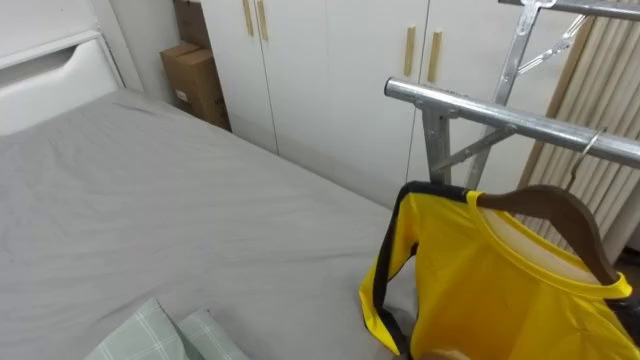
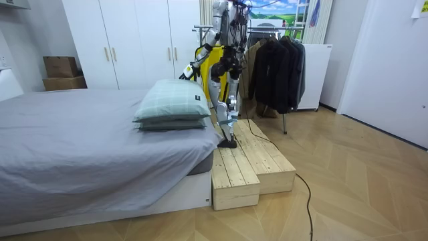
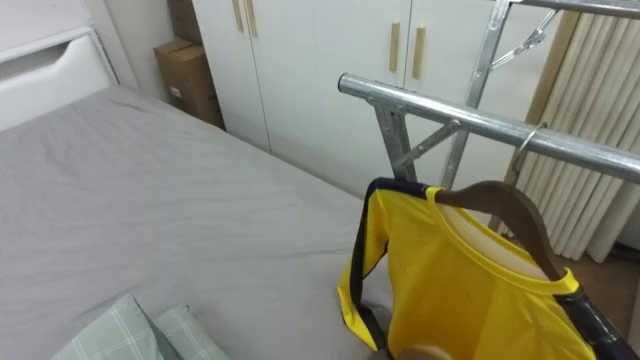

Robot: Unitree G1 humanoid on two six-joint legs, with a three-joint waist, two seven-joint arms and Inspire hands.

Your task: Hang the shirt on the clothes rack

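Hands: up at the shirt, the left one gripping nothing. The robot's body is between me and the right one, so I can't tell whether that one grips anything.
Shirt (image 1: 480,280): yellow with black trim, and it's on the hanger, hanging just off the bed's far edge with one sleeve dangling loose.
Hanger (image 1: 560,215): brown wood, tilted, shoulders inside the collar. Its wire hook is right up at the rail, though I can't make out if it's fully seated.
Rail (image 1: 520,120): a bare metal bar that slants across above the shirt. There's a higher bar behind it.
Robot: upright on the platform (image 2: 247,164), a two-step wooden one tight against the side of the bed, facing the rack.
Coats (image 2: 277,67): dark ones, there on the rack towards the room view's right.
Bed (image 1: 150,200): grey sheet, smooth, with a white headboard at the far end.
Pillows (image 2: 170,107): two of them, checked, stacked at the bed's near corner beside the robot's legs.
Wardrobe (image 1: 330,70): white doors, shut, just behind the rack.
Boxes (image 1: 195,80): cardboard, stacked in the corner between wardrobe and headboard.
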